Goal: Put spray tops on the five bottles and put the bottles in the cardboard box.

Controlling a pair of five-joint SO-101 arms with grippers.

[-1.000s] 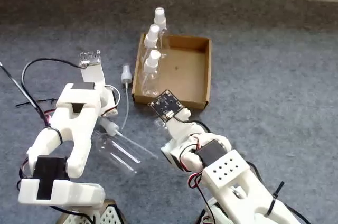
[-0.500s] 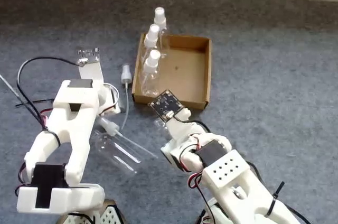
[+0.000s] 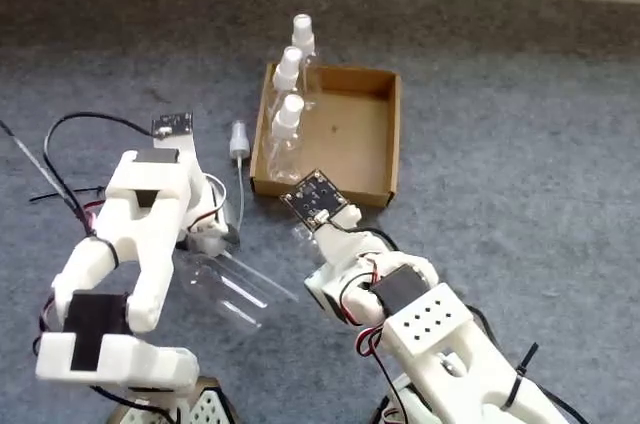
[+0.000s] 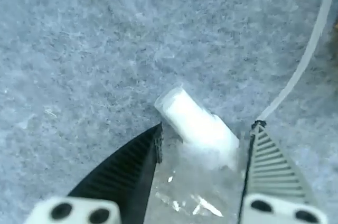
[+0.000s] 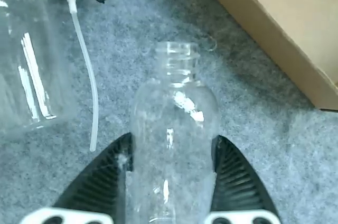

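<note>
loose spray top — left claw dropped onto it, open; right claw grips uncapped bottle.

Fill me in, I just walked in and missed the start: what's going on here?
Three capped bottles stand along one wall of the cardboard box, with a loose spray top on the carpet beside it. The right gripper has its jaws shut on an uncapped bottle near the box. The left gripper sits over another loose spray top lying on the carpet.
</note>
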